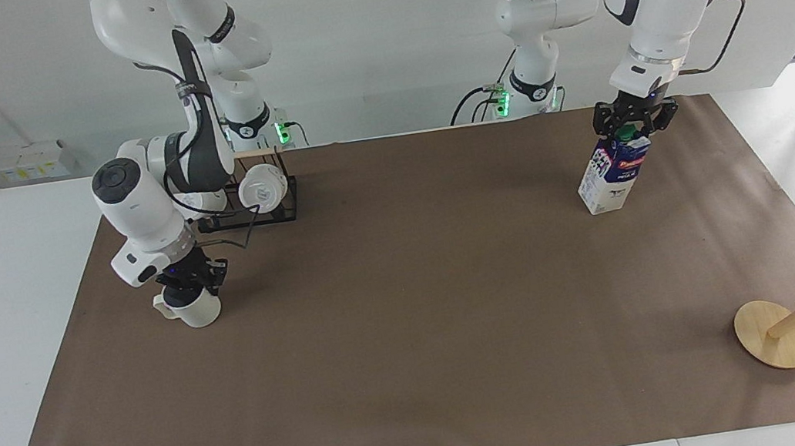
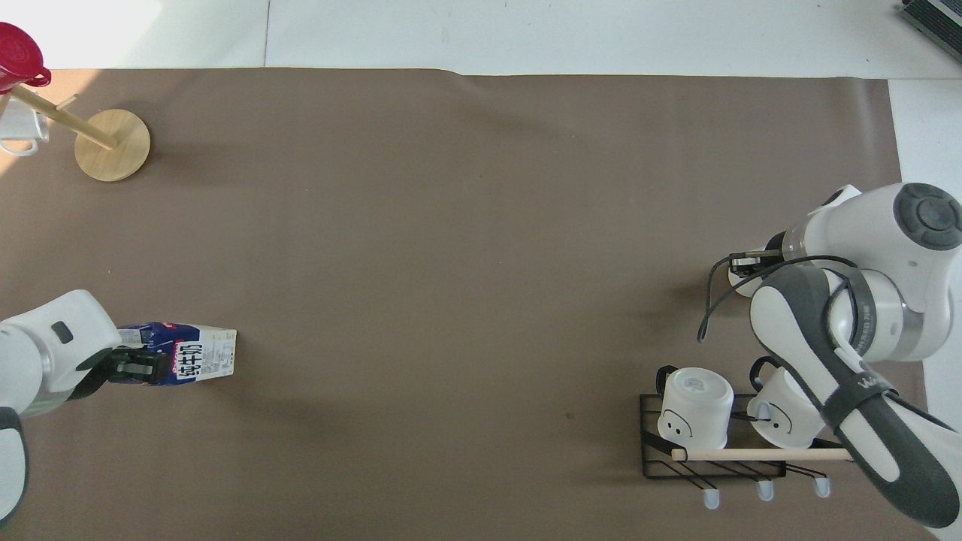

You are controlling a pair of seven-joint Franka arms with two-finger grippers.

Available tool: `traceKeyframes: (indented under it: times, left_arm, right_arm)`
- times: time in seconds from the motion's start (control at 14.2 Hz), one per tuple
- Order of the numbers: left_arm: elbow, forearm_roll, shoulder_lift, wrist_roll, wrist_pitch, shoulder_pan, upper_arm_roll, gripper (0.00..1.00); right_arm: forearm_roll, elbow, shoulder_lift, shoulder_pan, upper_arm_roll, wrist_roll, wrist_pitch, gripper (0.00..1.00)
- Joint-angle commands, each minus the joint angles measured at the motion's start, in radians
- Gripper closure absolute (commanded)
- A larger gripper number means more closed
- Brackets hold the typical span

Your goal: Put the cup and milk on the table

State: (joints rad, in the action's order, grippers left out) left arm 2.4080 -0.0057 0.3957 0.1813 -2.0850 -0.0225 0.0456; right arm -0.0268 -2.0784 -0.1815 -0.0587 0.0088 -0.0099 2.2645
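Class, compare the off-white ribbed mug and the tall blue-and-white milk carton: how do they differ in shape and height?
The off-white ribbed mug is short and round with a loop handle; the tall blue-and-white milk carton is box-shaped with a green cap. The mug is lower than the carton. Both stand on the brown paper sheet, each under a gripper.
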Motion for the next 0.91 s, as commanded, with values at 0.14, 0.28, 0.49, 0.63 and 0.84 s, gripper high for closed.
traceKeyframes:
  times: [0.14,0.28,0.49,0.63,0.84]
  left_arm:
    - [-0.001,0.001,0.003,0.024,-0.007,-0.019,0.005,0.53]
    - [-0.018,0.001,-0.006,0.024,0.0,-0.019,0.005,0.54]
    - [-0.05,0.001,-0.008,0.024,0.034,-0.02,0.005,0.54]
    - [-0.069,0.001,-0.008,0.024,0.058,-0.022,0.003,0.55]
    - [-0.119,0.001,-0.008,0.026,0.114,-0.033,0.003,0.55]
  right_arm:
    - [-0.01,-0.006,0.014,-0.007,0.007,-0.019,0.006,1.0]
    - [-0.01,-0.002,0.023,0.0,0.007,-0.018,0.004,1.0]
    - [-0.01,0.024,0.033,0.003,0.007,-0.024,-0.035,1.0]
    - [-0.007,0.07,0.037,0.008,0.017,-0.024,-0.123,1.0]
    - [-0.002,0.141,0.043,0.011,0.057,-0.012,-0.207,1.0]
